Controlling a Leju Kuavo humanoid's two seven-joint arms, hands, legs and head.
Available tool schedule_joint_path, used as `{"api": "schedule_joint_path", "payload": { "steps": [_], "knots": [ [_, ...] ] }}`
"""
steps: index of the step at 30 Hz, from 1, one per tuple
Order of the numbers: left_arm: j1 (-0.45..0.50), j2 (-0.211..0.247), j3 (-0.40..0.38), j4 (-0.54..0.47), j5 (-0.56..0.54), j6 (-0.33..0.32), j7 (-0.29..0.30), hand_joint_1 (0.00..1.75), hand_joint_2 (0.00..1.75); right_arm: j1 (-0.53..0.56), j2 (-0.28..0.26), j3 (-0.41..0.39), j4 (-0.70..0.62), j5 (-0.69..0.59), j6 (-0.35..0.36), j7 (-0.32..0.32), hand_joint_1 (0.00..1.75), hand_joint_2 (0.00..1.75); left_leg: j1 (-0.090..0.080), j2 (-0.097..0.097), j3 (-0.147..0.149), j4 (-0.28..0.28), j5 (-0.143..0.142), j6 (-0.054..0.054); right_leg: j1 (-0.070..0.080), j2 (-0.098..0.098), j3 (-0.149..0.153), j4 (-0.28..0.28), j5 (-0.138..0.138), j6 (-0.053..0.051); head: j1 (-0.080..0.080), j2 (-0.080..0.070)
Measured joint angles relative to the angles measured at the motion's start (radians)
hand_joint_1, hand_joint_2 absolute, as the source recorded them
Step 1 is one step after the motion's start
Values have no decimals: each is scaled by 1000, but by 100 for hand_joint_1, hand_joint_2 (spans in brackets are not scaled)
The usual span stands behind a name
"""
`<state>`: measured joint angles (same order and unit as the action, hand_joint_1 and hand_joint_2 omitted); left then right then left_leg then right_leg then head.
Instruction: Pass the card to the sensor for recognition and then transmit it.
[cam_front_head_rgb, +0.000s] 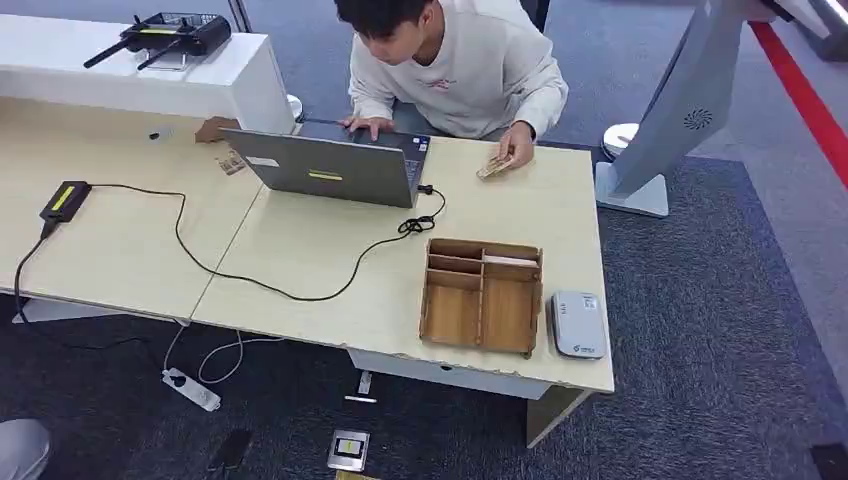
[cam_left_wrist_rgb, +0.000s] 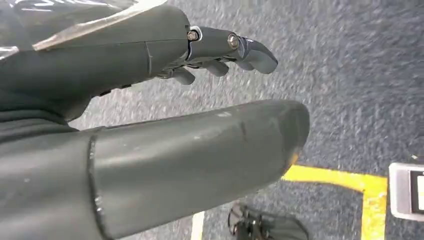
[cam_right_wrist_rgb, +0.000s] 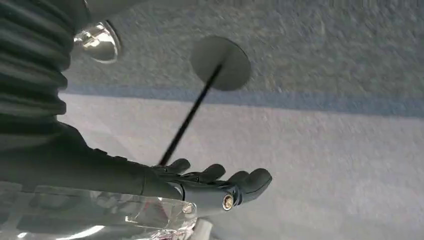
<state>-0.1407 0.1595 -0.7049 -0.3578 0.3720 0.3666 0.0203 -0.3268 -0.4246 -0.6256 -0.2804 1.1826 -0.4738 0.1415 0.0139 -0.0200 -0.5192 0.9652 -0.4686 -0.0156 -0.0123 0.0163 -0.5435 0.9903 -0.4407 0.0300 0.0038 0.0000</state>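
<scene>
On the pale worktop (cam_front_head_rgb: 320, 270), a wooden compartment tray (cam_front_head_rgb: 482, 296) sat near the right end, with the white sensor (cam_front_head_rgb: 578, 324) just beside it on its right. At the far side a seated person (cam_front_head_rgb: 455, 60) held the card (cam_front_head_rgb: 494, 166) in one hand against the worktop, right of an open laptop (cam_front_head_rgb: 335, 165). The left robot hand (cam_left_wrist_rgb: 220, 50) hung over grey carpet, released and grasping nothing. The right robot hand (cam_right_wrist_rgb: 210, 182) likewise hung released, fingers loosely extended above the floor.

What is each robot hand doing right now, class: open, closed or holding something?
Left hand: open, holding nothing.
Right hand: open, holding nothing.
</scene>
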Motion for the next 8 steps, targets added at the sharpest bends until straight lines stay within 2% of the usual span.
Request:
{"api": "schedule_joint_path", "payload": {
  "steps": [6,8],
  "knots": [
    [-1,-8,-19,0,-21,81,15,0,0,33,21,-14,13,-11,22,-45,0,175,-1,0,1,0,0,0,-1,0,0,0,0,0,0,0],
    [-1,-13,-31,-1,-37,84,21,0,0,43,28,-16,17,-14,24,-65,0,175,-1,0,0,0,0,0,-1,0,0,0,0,0,0,0]
  ]
}}
